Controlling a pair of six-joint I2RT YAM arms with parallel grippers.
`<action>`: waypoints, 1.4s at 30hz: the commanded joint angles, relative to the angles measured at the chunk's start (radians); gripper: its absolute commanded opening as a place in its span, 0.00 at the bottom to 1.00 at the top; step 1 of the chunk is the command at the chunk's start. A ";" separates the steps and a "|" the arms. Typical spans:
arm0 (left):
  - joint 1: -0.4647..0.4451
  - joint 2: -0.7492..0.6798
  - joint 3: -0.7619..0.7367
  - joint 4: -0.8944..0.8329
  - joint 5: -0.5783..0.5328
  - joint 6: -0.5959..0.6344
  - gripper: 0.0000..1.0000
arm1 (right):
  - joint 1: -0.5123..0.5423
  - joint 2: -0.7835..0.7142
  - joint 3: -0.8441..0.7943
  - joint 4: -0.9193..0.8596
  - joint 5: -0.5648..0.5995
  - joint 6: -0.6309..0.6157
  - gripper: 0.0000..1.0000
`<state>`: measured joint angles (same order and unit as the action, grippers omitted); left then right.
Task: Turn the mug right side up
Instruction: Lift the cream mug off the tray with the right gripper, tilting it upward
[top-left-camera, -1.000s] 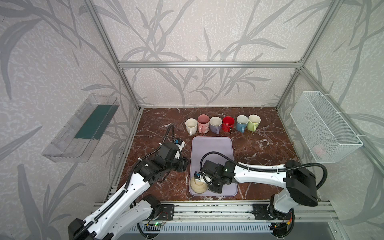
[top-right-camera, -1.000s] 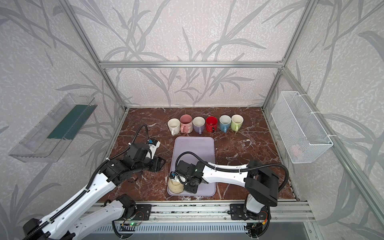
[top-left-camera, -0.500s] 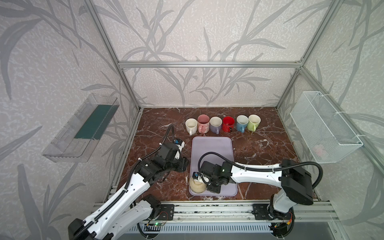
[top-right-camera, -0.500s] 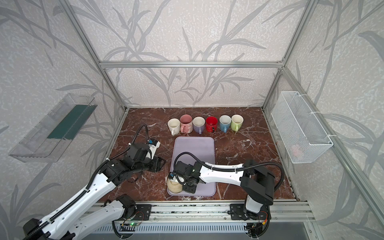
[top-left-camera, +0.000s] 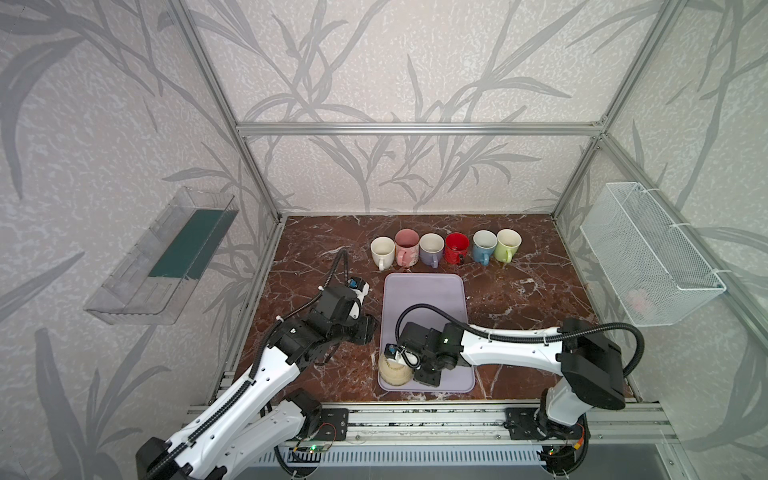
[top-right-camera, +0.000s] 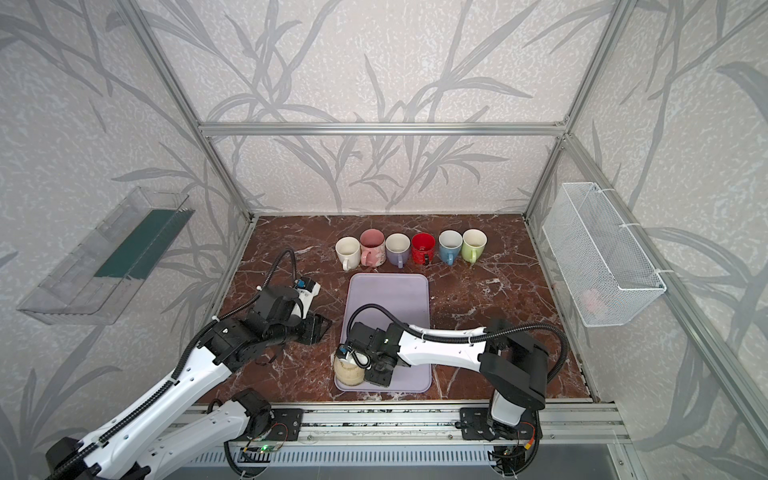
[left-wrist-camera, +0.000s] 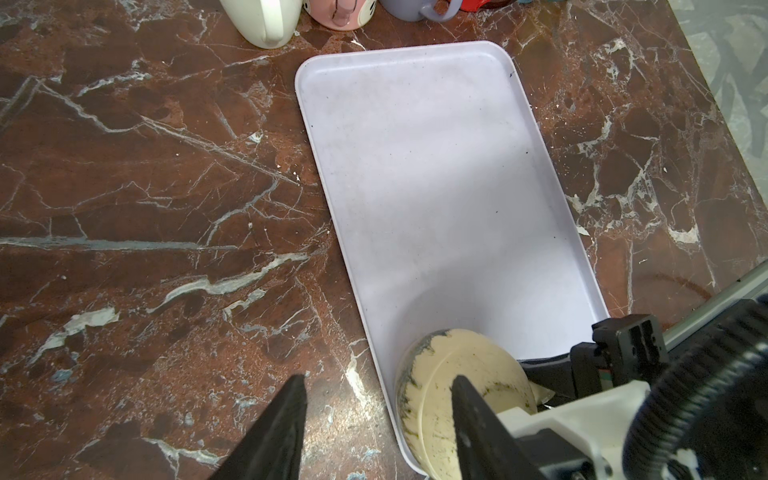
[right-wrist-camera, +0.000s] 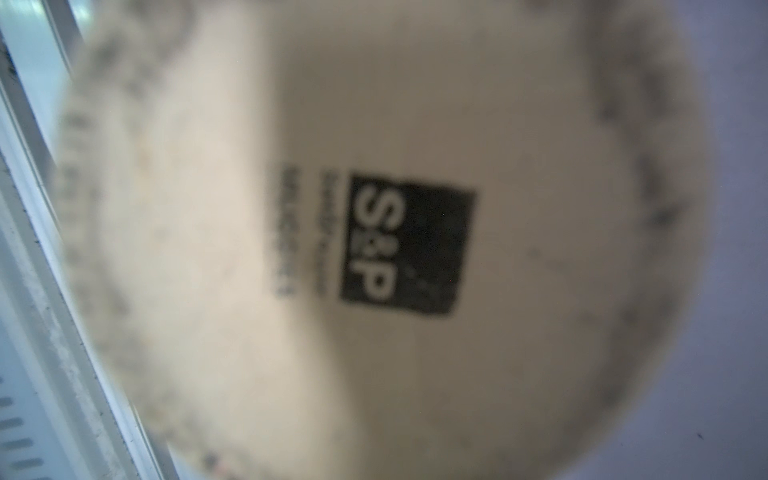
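Note:
A cream mug (top-left-camera: 394, 371) (top-right-camera: 349, 371) stands upside down at the near left corner of the lilac tray (top-left-camera: 424, 299) (top-right-camera: 388, 299). Its base with a black logo fills the right wrist view (right-wrist-camera: 374, 208). My right gripper (top-left-camera: 409, 362) (top-right-camera: 365, 363) sits low against the mug's right side, shut on its handle; its fingers are hidden in the right wrist view. My left gripper (left-wrist-camera: 378, 399) (top-left-camera: 365, 328) hangs open over the marble just left of the tray, empty. The left wrist view shows the mug (left-wrist-camera: 469, 353) beyond its fingers.
Several upright mugs line the back, from a white mug (top-left-camera: 382, 251) to a green mug (top-left-camera: 508, 245). A wire basket (top-left-camera: 648, 253) hangs on the right wall and a clear shelf (top-left-camera: 166, 257) on the left. The metal rail (top-left-camera: 415, 415) runs along the front.
My right gripper and the mug have edged slightly left toward the tray's near corner. The left arm has stayed put.

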<state>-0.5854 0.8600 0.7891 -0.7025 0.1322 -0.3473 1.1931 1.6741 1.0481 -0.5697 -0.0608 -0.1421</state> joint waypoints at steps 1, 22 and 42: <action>-0.002 -0.026 -0.010 0.003 -0.002 0.009 0.55 | 0.007 -0.021 0.018 0.019 -0.008 0.016 0.00; -0.004 -0.116 -0.040 0.112 0.066 -0.071 0.54 | -0.272 -0.488 -0.285 0.385 -0.229 0.252 0.00; -0.027 -0.139 -0.260 0.621 0.308 -0.326 0.28 | -0.582 -0.559 -0.429 0.956 -0.496 0.643 0.00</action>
<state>-0.6022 0.7235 0.5636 -0.2573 0.3862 -0.5896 0.6201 1.1126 0.5911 0.1394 -0.4664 0.4309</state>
